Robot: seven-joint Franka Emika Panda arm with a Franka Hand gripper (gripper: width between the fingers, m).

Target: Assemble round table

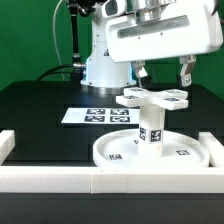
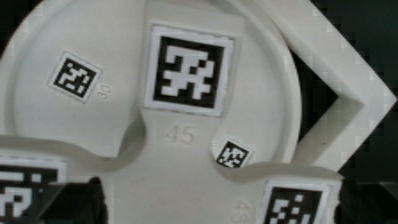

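Note:
The round disc lies on the black table near the front. The short post stands upright at its middle. The cross-shaped piece sits flat on top of the post. My gripper hangs just above the cross-shaped piece, open and empty, with one finger on each side of its middle. In the wrist view the cross-shaped piece fills the picture from close up, showing several tags. My fingertips show at the lower left and right edges there.
The marker board lies flat behind the disc, on the exterior view's left. A long white border rail runs along the table's front edge. The arm's white base stands at the back.

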